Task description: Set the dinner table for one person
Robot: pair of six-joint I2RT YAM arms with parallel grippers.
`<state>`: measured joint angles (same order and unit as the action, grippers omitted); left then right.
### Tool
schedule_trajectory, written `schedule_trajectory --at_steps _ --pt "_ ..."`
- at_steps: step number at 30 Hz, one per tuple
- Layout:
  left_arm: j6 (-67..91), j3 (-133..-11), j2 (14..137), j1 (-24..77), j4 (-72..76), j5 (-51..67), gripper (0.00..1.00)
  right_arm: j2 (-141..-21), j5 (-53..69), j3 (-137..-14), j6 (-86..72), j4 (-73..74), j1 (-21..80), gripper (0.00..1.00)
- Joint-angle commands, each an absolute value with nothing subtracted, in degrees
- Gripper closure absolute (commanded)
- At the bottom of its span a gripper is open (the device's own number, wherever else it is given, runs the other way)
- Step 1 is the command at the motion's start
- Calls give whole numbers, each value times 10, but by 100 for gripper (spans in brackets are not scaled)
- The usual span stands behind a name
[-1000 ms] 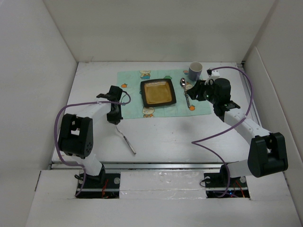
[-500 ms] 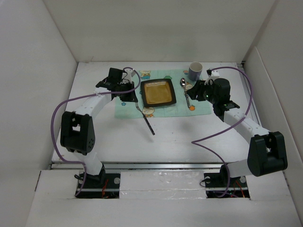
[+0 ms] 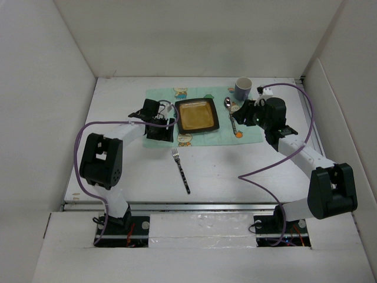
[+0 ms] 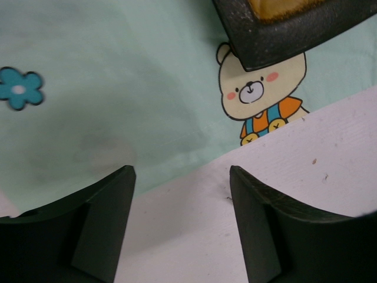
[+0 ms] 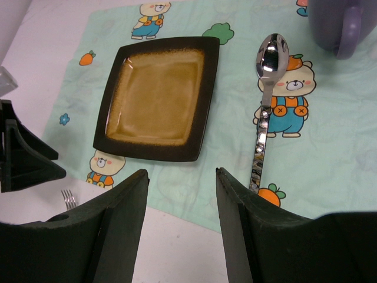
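Observation:
The dinner table point(image 3: 235, 171) is a plain white top. On it a fork point(image 3: 180, 170) lies free, tines toward the mint-green mat point(image 3: 250, 132); its tines point(image 5: 69, 198) show at the edge of the right wrist view. My left gripper point(image 3: 162, 131) stands open and empty over the mat's near edge point(image 4: 147, 147), left of the dark square plate point(image 3: 197, 115). The plate's corner point(image 4: 277, 29) lies just ahead of it. My right gripper point(image 3: 240, 112) hovers open and empty point(image 5: 181, 177) beside the spoon point(image 5: 265, 112).
A purple-grey mug point(image 3: 242, 88) stands at the mat's far right corner point(image 5: 339, 23). The spoon point(image 3: 231, 115) lies on the mat right of the plate point(image 5: 158, 97). White walls enclose the table on three sides.
My left gripper swung the fork from the table's left toward the mat, then opened and let it go. The fork now lies on the table before the mat. The right arm stayed still.

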<state>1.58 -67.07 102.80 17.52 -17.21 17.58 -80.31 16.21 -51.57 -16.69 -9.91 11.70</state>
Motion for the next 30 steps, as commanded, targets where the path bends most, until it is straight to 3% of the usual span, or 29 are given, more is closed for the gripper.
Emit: schedule_trajectory --at_steps 1,3,5,8,10,12,13,14,17,18,19,22,23,25,30 --pt "31 -661 936 172 -161 83 36 -810 155 -519 -162 -132 120 45" --pt "53 -638 864 172 -148 73 40 -811 155 -519 -162 -132 120 45" --pt "91 -616 817 207 -156 49 49 -811 155 -519 -162 -133 120 45" --pt "182 -606 753 354 -212 -64 95 -813 156 -520 -163 -133 120 45" --pt "254 -610 761 443 -250 -144 100 -812 158 -520 -164 -133 120 45" --pt "397 -630 798 555 -320 -228 100 -803 158 -518 -164 -134 120 51" --pt "484 -635 819 606 -345 -265 93 -791 156 -513 -163 -134 120 64" --pt "526 -639 827 627 -355 -285 89 -785 151 -511 -165 -134 120 85" --pt "683 -638 839 692 -391 -352 70 -752 131 -497 -168 -135 113 100" --pt "715 -623 839 707 -390 -365 58 -743 127 -492 -173 -139 106 100" --pt "764 -614 831 721 -384 -369 57 -735 122 -483 -177 -141 105 100" --pt "827 -563 799 727 -347 -374 48 -701 119 -469 -194 -156 84 78" --pt "842 -544 788 727 -339 -378 46 -694 119 -461 -199 -157 75 65" --pt "849 -485 755 702 -292 -367 44 -674 126 -449 -208 -164 68 54" --pt "824 -430 745 665 -242 -363 44 -671 146 -440 -219 -182 54 54"
